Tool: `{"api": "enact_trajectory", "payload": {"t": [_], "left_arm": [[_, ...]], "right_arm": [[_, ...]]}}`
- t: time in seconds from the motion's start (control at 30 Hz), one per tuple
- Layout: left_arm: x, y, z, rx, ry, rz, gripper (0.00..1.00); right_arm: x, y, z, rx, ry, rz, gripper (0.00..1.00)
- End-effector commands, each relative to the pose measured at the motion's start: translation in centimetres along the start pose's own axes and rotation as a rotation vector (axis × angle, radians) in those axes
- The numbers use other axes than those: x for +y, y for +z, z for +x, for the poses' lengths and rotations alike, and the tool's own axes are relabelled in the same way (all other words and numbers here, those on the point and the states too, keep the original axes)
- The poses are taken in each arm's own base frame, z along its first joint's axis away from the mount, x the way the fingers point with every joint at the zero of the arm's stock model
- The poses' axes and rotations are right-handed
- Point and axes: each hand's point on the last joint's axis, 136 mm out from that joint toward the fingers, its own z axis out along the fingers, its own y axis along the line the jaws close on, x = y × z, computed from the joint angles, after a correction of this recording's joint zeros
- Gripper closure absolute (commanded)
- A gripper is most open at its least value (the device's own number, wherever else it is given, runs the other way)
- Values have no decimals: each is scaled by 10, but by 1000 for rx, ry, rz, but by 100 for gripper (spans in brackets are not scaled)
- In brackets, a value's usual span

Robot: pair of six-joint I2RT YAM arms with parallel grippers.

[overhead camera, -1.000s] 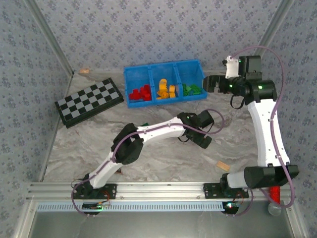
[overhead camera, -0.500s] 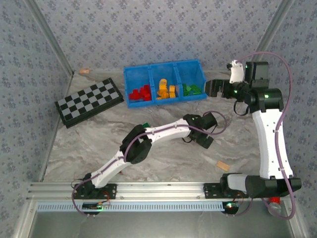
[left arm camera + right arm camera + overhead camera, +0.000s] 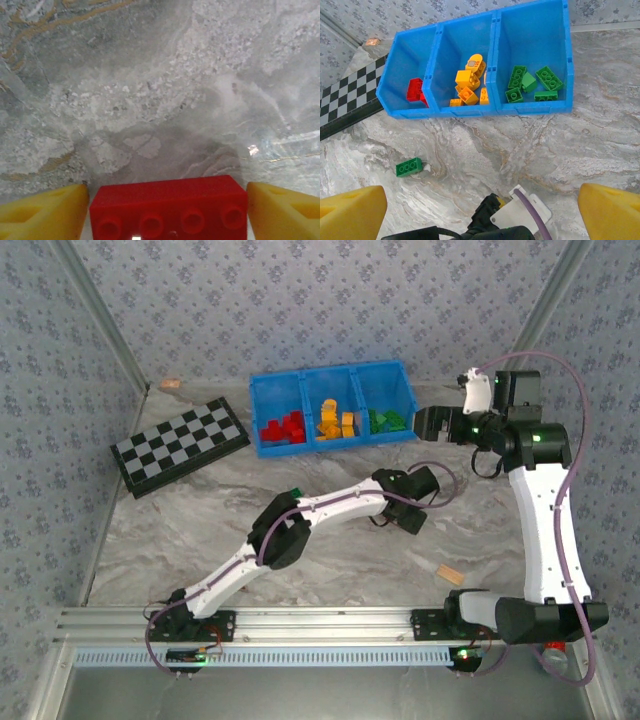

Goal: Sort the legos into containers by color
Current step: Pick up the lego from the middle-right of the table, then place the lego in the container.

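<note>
Left gripper [image 3: 404, 516]: we see it low over the grey marbled table [image 3: 160, 520], in front of the right end of the bright blue three-compartment plastic tray [image 3: 300, 448]. In its wrist view the yellow fingers [image 3: 42, 210] stand at both ends of a red studded plastic brick [image 3: 168, 205]. The jaws are closing on it, its studs face the camera, and bare table lies beyond.

Right gripper [image 3: 432, 424]: we see it raised above the table, just beside the tray's right end. Its yellow fingers [image 3: 350, 212] stand wide apart with nothing held between them, so we record it as open.

Tray contents, as we read them from the right wrist view:
- Left compartment: red bricks [image 3: 415, 90].
- Middle compartment: yellow-orange bricks [image 3: 466, 82].
- Right compartment: green bricks [image 3: 532, 82].

We note one loose green brick [image 3: 409, 167] lying flat on the table in front of the tray's left end, apart from it.

We also note a black-and-white checkered board [image 3: 180, 445] on the table left of the tray, and a tan wooden block [image 3: 450, 573] near the right arm's base.
</note>
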Motion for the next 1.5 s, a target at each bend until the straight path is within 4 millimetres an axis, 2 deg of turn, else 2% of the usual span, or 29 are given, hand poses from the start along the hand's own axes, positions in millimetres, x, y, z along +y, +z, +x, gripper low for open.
{"api": "enact_trajectory", "payload": {"t": [0.0, 0.2, 0.37, 0.47, 0.57, 0.73, 0.77, 0.83, 0.9, 0.97, 1.07, 1.2, 1.47], "left_arm": [[14, 17, 18, 66, -15, -37, 22], [31, 23, 34, 86, -33, -72, 30], [48, 7, 36, 72, -41, -92, 36], [62, -21, 25, 27, -25, -107, 37], [84, -54, 13, -19, -36, -117, 37], [131, -113, -15, -124, -72, -126, 38], [141, -124, -21, -143, -84, -128, 38], [158, -145, -31, -180, -101, -118, 38], [177, -164, -41, -214, -117, -119, 38], [198, -174, -48, -234, -136, -133, 38], [234, -180, -56, -250, -168, -163, 38], [282, -172, -66, -261, -228, -204, 38], [346, -160, -87, -275, -302, -257, 38]], "right_arm": [[2, -9, 0, -21, 6, -2, 0], [2, -13, 1, -28, 0, 5, 0], [6, -22, 4, -70, -14, -9, 0], [8, -25, 8, -109, -48, -19, 0], [13, -27, 15, -162, -91, -45, 0], [37, -35, 24, -270, -189, -169, 0], [46, -39, 25, -287, -227, -207, 0], [63, -35, 40, -293, -331, -296, 0], [93, -41, 61, -327, -547, -413, 0], [111, -45, 78, -387, -714, -445, 0], [128, -40, 99, -422, -890, -454, 0], [144, -23, 123, -315, -1026, -482, 0], [163, 22, 161, -135, -1259, -472, 0]]}}
